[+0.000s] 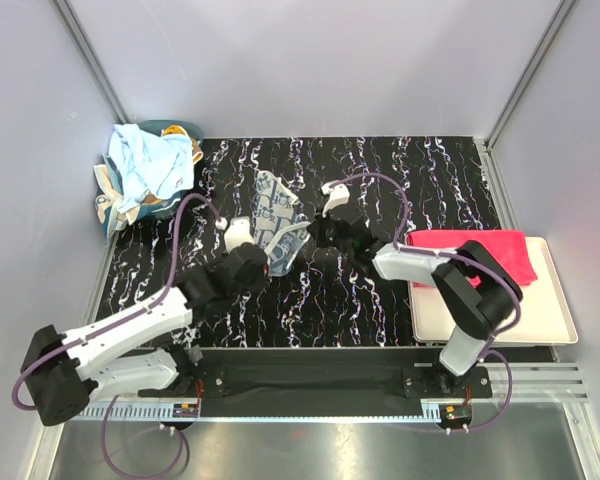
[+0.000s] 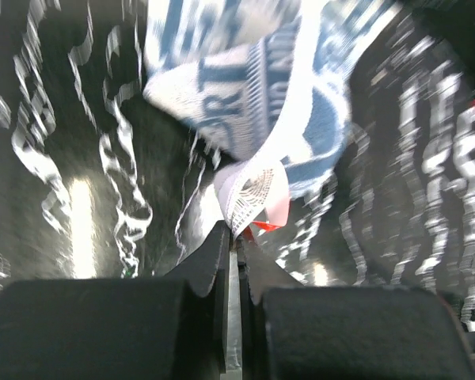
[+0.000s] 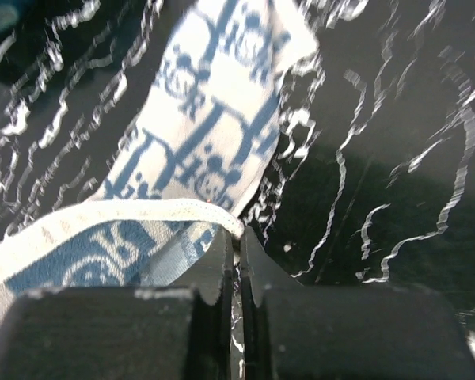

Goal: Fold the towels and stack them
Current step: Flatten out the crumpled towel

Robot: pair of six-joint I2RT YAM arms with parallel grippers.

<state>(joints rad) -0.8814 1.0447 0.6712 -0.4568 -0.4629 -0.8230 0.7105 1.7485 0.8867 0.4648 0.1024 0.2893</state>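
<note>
A: Now, item one: the monogram towel [image 1: 278, 215]?
B: Pale grey with a dark-blue pattern, bunched between both pairs. The left fingers [image 2: 210, 261] are pressed together on a corner by its white label [image 2: 253, 190], and the cloth rises ahead of their tips. The right fingers [image 3: 218, 261] are pinched on its cream hem, with the cloth spreading ahead and to their left.
A: Other towels?
B: The pink towel [image 1: 470, 252] lies flat on the tray [image 1: 480, 325], well right of the right fingers. The light blue towel [image 1: 145, 160] is a crumpled heap well apart from the left fingers, at the tabletop [image 1: 380, 170] corner.
</note>
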